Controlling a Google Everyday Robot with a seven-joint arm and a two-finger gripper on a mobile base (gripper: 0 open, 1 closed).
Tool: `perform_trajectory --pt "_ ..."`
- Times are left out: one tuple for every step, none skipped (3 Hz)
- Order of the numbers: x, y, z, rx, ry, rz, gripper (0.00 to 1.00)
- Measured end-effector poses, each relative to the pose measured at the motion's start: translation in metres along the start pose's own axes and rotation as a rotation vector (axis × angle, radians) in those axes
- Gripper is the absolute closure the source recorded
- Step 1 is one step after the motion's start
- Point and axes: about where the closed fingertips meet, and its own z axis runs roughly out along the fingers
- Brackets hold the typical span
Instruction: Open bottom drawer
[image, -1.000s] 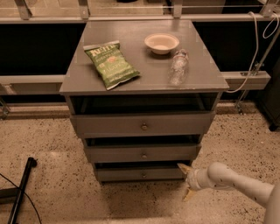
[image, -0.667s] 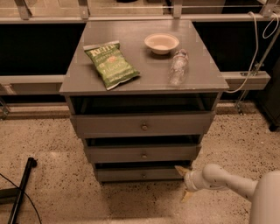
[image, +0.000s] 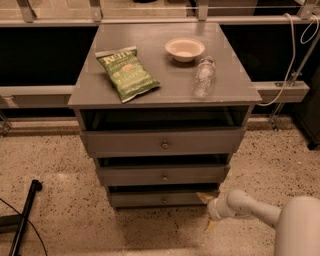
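Bottom drawer (image: 145, 199) is the lowest of the three in the grey cabinet (image: 165, 92), close above the speckled floor (image: 60, 165). Its flat front faces the camera, with the small round knob (image: 164, 200) at its centre. A dark strip shows above the front, and I cannot tell how far out the drawer stands.

My gripper (image: 207, 212) is low on the right, just beside the right end of that front, on my pale arm (image: 255, 211), which comes in from the lower right corner. Its two yellowish fingers are spread wide and hold nothing. The upper finger (image: 204, 197) points up toward the drawer's right corner, and the lower finger (image: 211, 226) points down at the floor. I cannot tell whether the upper tip touches the drawer front. The knob is well to the left of the gripper.

Above the bottom drawer come the middle drawer (image: 130, 176) and the taller top drawer (image: 125, 142), each with a knob at its centre.

On the cabinet top a green chip bag (image: 127, 73) lies flat at the left. A pale bowl (image: 184, 49) stands toward the back. A clear bottle (image: 204, 77) lies on its side near the bowl, at the right. A white cable (image: 295, 55) hangs at the right. A black pole (image: 22, 220) lies on the floor at the lower left.
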Motion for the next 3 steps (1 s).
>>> perform_trajectory --pt "0.001 -0.013 -0.002 0.077 0.013 -0.003 0.00" --pt "0.000 -0.032 -0.008 0.147 -0.008 -0.012 0.00" --pt "0.003 -0.047 0.003 0.146 -0.002 -0.030 0.00"
